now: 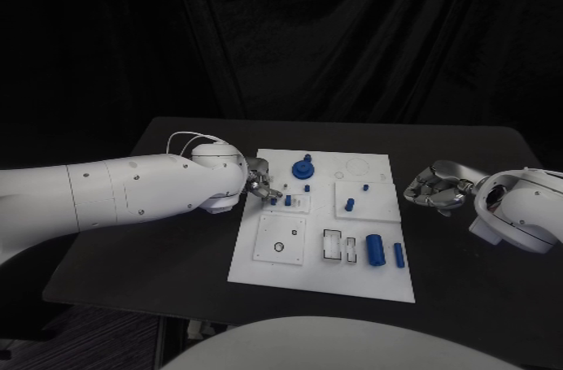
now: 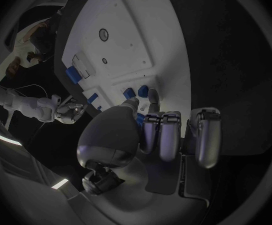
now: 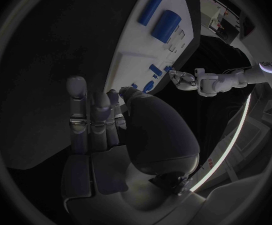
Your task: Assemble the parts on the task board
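We see a white task board [image 1: 277, 266] lying flat mid-tabletop; small blue parts [image 1: 376, 250] lie and stand on it.

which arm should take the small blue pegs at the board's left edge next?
Left, probably. The left robot hand already sits over the small blue pegs; the right robot hand is beside the task board, off its right edge.

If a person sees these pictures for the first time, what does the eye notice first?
First the white task board in the middle of the black table, with blue parts on it. Two blue cylinders lie side by side near its right edge. The left hand reaches over its left edge; the right hand hovers beside its right edge.
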`<move>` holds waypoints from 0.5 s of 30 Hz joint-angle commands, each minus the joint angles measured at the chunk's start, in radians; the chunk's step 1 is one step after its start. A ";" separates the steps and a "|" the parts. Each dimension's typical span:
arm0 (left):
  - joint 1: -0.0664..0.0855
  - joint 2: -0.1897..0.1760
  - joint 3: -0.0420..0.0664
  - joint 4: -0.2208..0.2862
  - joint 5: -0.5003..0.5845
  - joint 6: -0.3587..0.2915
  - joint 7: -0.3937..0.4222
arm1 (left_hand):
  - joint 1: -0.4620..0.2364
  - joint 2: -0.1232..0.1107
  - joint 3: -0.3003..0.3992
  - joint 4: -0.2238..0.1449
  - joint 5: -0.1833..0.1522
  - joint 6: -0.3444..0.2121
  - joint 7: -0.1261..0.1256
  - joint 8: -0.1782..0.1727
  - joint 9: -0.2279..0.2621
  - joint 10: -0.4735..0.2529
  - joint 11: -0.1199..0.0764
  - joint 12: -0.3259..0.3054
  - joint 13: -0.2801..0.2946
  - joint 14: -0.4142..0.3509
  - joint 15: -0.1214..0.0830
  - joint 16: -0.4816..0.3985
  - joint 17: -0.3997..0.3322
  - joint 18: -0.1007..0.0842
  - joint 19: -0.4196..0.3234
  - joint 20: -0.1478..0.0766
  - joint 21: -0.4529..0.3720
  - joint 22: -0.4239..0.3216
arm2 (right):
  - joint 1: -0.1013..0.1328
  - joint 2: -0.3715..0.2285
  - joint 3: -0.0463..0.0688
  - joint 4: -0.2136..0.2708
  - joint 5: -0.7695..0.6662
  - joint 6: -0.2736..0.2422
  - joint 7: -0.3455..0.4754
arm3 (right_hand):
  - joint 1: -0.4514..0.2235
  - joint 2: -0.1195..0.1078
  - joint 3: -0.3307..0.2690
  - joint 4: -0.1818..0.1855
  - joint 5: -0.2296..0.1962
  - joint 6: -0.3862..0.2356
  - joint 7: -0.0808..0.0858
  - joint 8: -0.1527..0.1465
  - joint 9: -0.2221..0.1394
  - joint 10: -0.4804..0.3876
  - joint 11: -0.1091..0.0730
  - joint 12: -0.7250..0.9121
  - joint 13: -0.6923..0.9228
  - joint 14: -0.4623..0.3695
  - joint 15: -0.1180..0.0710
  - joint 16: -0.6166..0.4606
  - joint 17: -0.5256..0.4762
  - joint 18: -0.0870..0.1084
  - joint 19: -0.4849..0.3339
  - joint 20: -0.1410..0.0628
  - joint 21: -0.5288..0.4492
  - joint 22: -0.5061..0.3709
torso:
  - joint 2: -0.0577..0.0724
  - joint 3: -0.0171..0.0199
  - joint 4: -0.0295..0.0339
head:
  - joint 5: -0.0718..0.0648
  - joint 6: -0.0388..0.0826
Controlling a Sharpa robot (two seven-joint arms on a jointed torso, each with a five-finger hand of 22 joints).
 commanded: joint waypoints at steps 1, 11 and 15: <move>-0.002 0.004 0.001 -0.001 -0.001 0.025 -0.002 | 0.011 0.002 0.001 -0.004 0.006 -0.001 0.004 -0.005 -0.001 0.106 -0.003 0.003 0.263 0.102 -0.003 0.003 0.263 0.007 0.066 -0.002 -0.006 0.236 | -0.003 -0.002 0.001 0.002 -0.005 0.005 -0.009 | 0.008 -0.003 0.006 0.001 0.005 -0.004 0.003 -0.001 -0.002 -0.006 0.001 -0.003 -0.001 -0.006 0.000 -0.003 -0.001 0.018 -0.005 0.001 -0.003 -0.002 | -0.001 0.0007 0.0008 | 0.000 0.000; -0.005 0.006 0.001 -0.005 -0.001 0.040 -0.005 | 0.023 0.001 0.008 -0.007 0.025 -0.001 0.004 -0.011 -0.004 0.106 -0.004 0.003 0.263 0.102 -0.003 0.003 0.263 0.008 0.063 -0.002 -0.011 0.234 | -0.003 -0.003 0.001 0.003 -0.005 0.003 -0.008 | 0.008 -0.003 0.006 0.001 0.005 -0.004 0.003 -0.001 -0.002 -0.006 0.001 -0.003 -0.001 -0.006 0.000 -0.003 -0.001 0.018 -0.005 0.001 -0.003 -0.002 | -0.001 0.0005 0.0000 | 0.001 0.000; -0.006 0.009 0.001 -0.005 -0.001 0.036 -0.003 | 0.027 0.000 0.011 -0.007 0.038 0.000 0.004 -0.015 -0.005 0.106 -0.004 0.003 0.263 0.102 -0.004 0.003 0.263 0.008 0.063 -0.002 -0.012 0.234 | -0.003 -0.002 0.001 0.003 -0.005 0.003 -0.008 | 0.008 -0.004 0.006 0.000 0.006 -0.005 0.003 -0.001 -0.002 -0.008 0.001 -0.004 -0.003 -0.007 0.000 -0.004 -0.001 0.018 -0.006 0.001 -0.006 -0.002 | -0.002 0.0012 0.0002 | 0.000 0.000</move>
